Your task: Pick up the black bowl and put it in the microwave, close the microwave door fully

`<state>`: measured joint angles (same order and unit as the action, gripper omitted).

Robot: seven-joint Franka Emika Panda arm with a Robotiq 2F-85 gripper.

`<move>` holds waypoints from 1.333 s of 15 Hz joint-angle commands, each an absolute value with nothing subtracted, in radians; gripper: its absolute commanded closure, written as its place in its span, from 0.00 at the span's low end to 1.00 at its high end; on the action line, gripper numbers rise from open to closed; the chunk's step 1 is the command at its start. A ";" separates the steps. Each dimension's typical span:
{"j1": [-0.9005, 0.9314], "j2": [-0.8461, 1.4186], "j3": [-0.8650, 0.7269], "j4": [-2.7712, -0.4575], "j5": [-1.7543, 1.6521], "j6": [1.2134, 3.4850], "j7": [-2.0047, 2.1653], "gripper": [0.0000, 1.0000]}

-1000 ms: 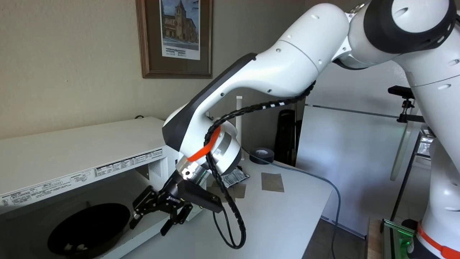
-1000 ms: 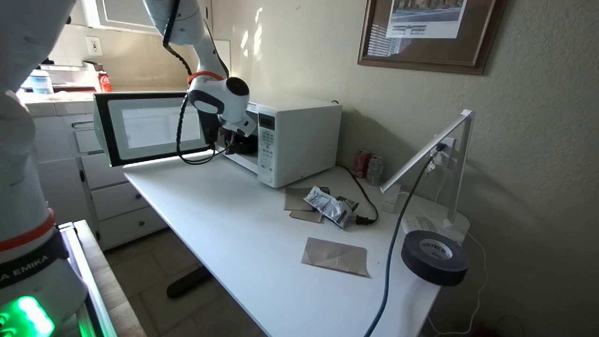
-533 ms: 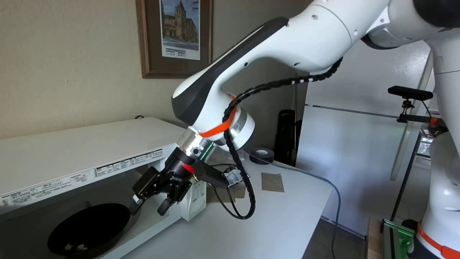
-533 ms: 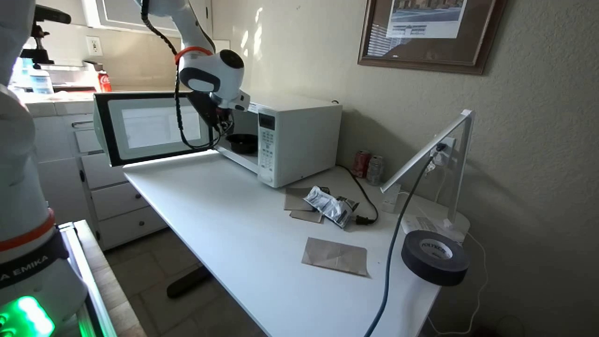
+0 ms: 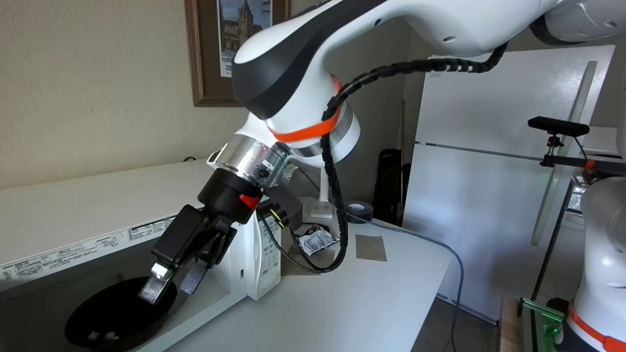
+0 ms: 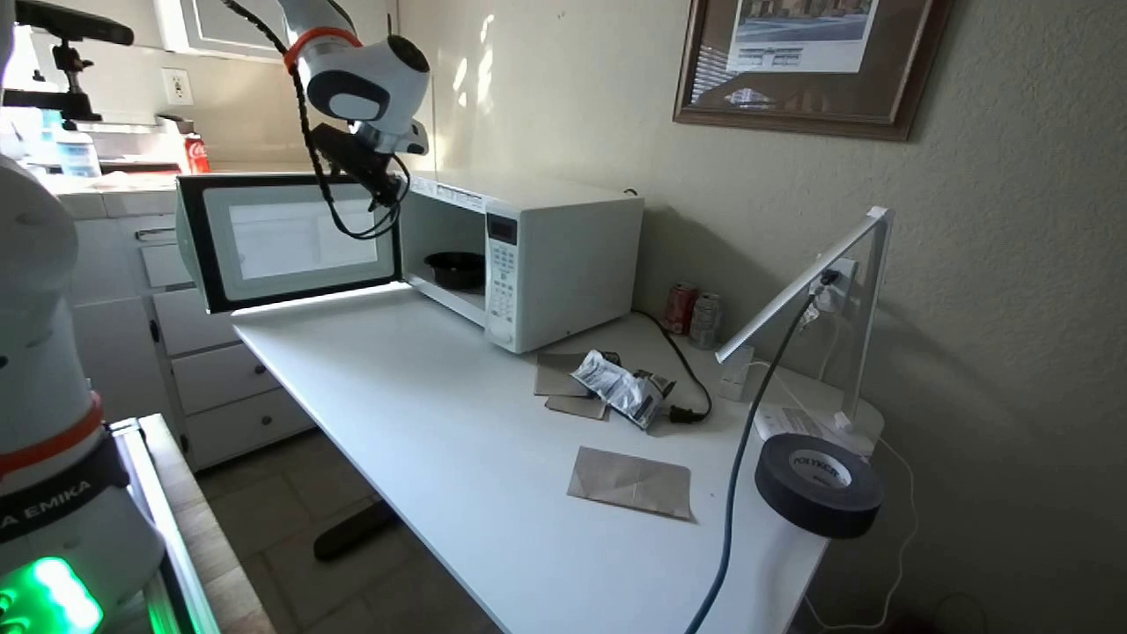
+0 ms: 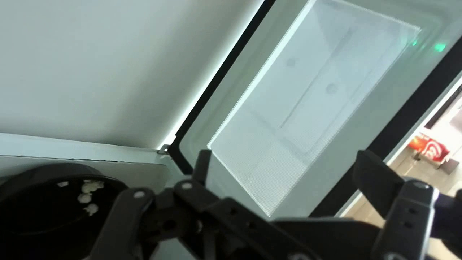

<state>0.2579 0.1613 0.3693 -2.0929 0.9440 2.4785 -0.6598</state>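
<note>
The black bowl (image 5: pixel 115 313) sits upright inside the white microwave (image 6: pixel 572 264), with a few small white bits in it. It also shows in an exterior view (image 6: pixel 458 271) and at the lower left of the wrist view (image 7: pixel 47 202). The microwave door (image 6: pixel 299 233) stands wide open; its inner face with the mesh window fills much of the wrist view (image 7: pixel 306 90). My gripper (image 5: pixel 172 283) is open and empty, raised outside the microwave opening. In the wrist view its two fingers (image 7: pixel 283 155) are far apart with the door beyond them. The door is out of view in an exterior view.
The white table (image 6: pixel 423 405) bears a foil packet (image 6: pixel 621 387), cardboard pieces (image 6: pixel 634 482), a power cord (image 6: pixel 691 374), a black tape roll (image 6: pixel 814 484) and a white stand (image 6: pixel 858 308). Cans (image 6: pixel 691 313) stand behind the microwave. A grey cable (image 6: pixel 735 475) crosses the table.
My gripper has risen and drawn away from the bowl and opening, turning as it moved; it stays open. In an exterior view the bowl came out from behind it. Bowl and door have not moved.
</note>
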 commanded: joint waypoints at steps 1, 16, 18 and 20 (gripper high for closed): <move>0.276 0.151 0.362 -2.089 0.908 2.462 -0.659 0.00; 0.384 0.226 0.439 -1.760 0.508 2.248 -0.743 0.00; 0.400 0.280 0.455 -1.691 0.444 2.210 -0.775 0.00; 0.417 0.336 0.468 -1.627 0.374 2.174 -0.813 0.00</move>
<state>0.3955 0.2224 0.4515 -1.7487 0.4768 2.2343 -0.7616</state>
